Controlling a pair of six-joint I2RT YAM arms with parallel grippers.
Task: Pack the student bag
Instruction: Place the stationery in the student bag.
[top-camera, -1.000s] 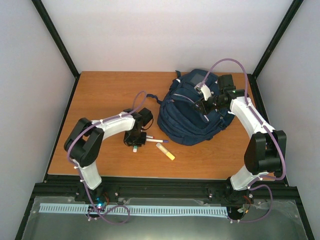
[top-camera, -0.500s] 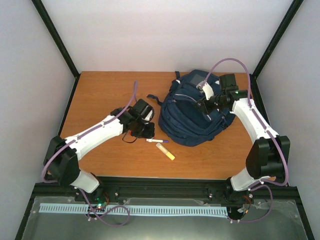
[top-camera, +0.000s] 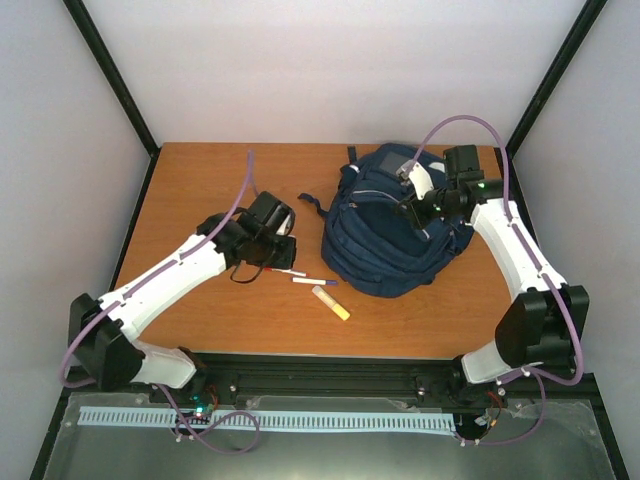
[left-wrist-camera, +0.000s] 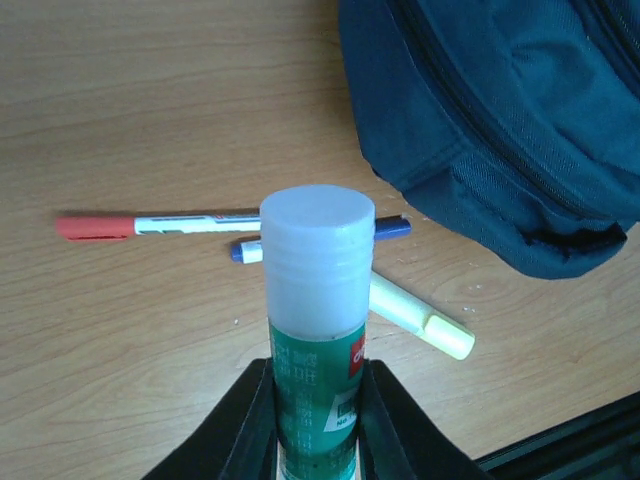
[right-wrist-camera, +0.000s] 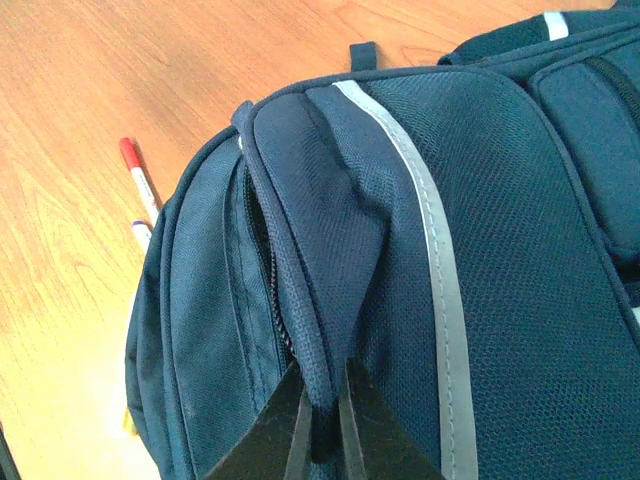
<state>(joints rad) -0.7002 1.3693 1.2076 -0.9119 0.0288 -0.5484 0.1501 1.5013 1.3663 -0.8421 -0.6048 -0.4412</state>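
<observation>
At the left gripper (left-wrist-camera: 318, 395), jaws are closed partway on a glue stick (left-wrist-camera: 316, 270), cap end forward, likely ready to feed in. Across from it the right gripper (right-wrist-camera: 322, 425) is pinched fully shut on a fabric fold by the zipper of the student bag (right-wrist-camera: 470, 250), probably holding the opening up. Bag lies right rear on the table (left-wrist-camera: 120, 100). Two pens (left-wrist-camera: 150, 224) and a highlighter (left-wrist-camera: 425, 325) are loose beside it.

Overhead feed: both arms reach out over the wooden table (top-camera: 200, 190).
I see the student bag (top-camera: 385, 250) lying right of centre, with the right gripper (top-camera: 413, 205) set on its upper part. The left gripper (top-camera: 270, 248) hangs just left of the bag, above a red-capped pen (top-camera: 283, 270). A blue-capped pen (top-camera: 315, 281) and a yellow highlighter (top-camera: 331, 302) lie just beside that.
</observation>
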